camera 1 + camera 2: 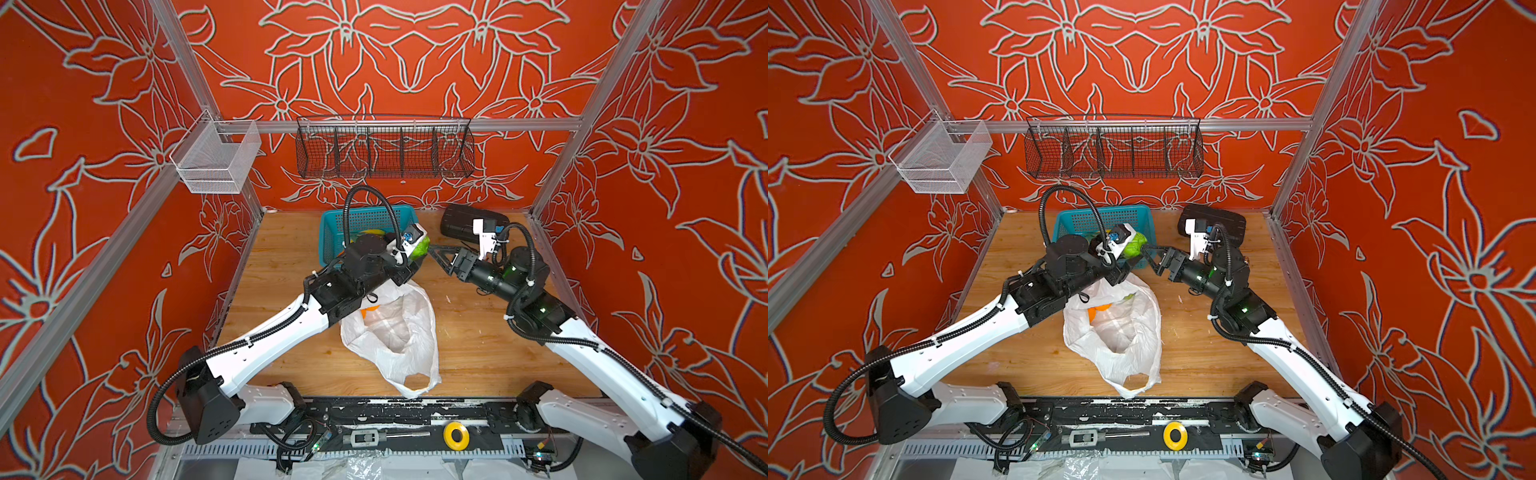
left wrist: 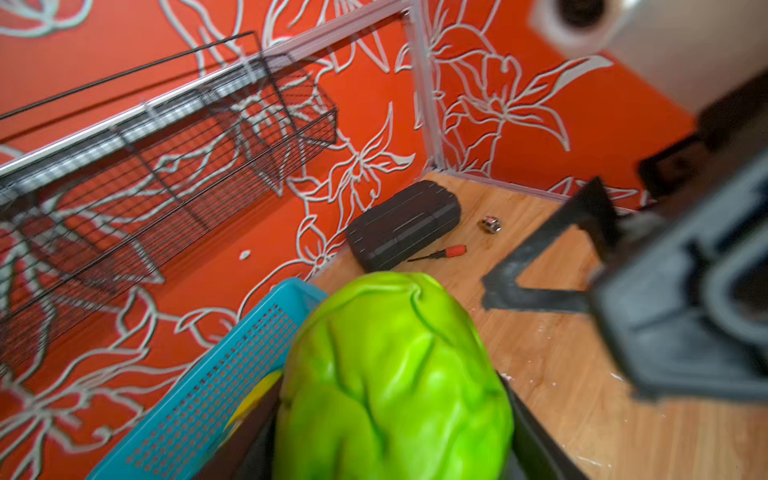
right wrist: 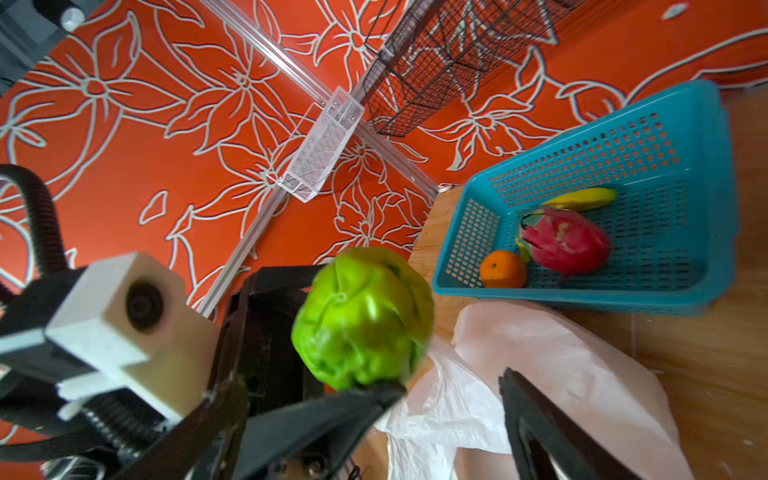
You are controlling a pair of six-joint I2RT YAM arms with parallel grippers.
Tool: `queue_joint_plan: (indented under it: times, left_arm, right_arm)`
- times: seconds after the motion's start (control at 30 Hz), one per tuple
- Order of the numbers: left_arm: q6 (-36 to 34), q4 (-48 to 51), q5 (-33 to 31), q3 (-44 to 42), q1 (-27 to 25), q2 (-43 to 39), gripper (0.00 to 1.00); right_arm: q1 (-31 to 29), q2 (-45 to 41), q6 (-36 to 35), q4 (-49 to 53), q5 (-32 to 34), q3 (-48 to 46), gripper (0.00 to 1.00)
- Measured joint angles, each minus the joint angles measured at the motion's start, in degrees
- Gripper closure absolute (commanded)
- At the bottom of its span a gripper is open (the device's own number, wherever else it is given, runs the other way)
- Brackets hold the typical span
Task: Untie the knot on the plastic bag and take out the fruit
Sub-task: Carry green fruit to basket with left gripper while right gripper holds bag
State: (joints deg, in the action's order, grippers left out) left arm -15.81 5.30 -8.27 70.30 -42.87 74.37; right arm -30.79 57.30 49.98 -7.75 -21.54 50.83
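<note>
A bumpy green fruit (image 1: 420, 248) (image 1: 1136, 245) (image 2: 395, 374) (image 3: 361, 320) hangs above the near right corner of the teal basket (image 1: 332, 224) (image 3: 582, 137), with my left gripper (image 1: 413, 259) (image 2: 392, 432) shut on it. My right gripper (image 1: 438, 259) (image 1: 1152, 259) (image 3: 453, 382) stands open just right of that fruit, one fingertip close under it. The white plastic bag (image 1: 395, 336) (image 1: 1117, 332) (image 3: 540, 353) lies open mid-table; an orange (image 1: 370, 309) shows inside. No knot shows. The basket holds a dragon fruit (image 3: 565, 241), an orange (image 3: 503, 268) and a banana (image 3: 582, 199).
A black case (image 1: 469, 220) (image 2: 403, 224) lies at the back right, with a red-handled screwdriver (image 2: 440, 253) and a small metal socket (image 2: 491, 224) beside it. A black wire basket (image 1: 384, 149) hangs on the back rail and a white mesh basket (image 1: 216, 162) on the left rail.
</note>
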Motion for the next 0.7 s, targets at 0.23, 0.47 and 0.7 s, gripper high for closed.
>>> queue_joint_plan:
  times: [0.23, 0.47, 0.7]
  left_arm:
    - [13.33, 9.7, -5.33, -1.51, 9.77, -4.02, 0.6]
    - [22.4, 16.09, -3.32, -3.67, 16.85, -9.35, 0.61]
    - [29.22, 21.03, 0.2, -3.67, 21.84, -9.46, 0.61]
  right_arm:
    - [-0.7, 5.38, -5.68, 2.32, 1.27, -0.33, 0.04]
    - [-5.05, 21.49, -13.42, 7.41, -0.46, 6.64, 0.05]
    - [-12.15, 36.06, -20.98, 11.87, -5.6, 18.32, 0.21]
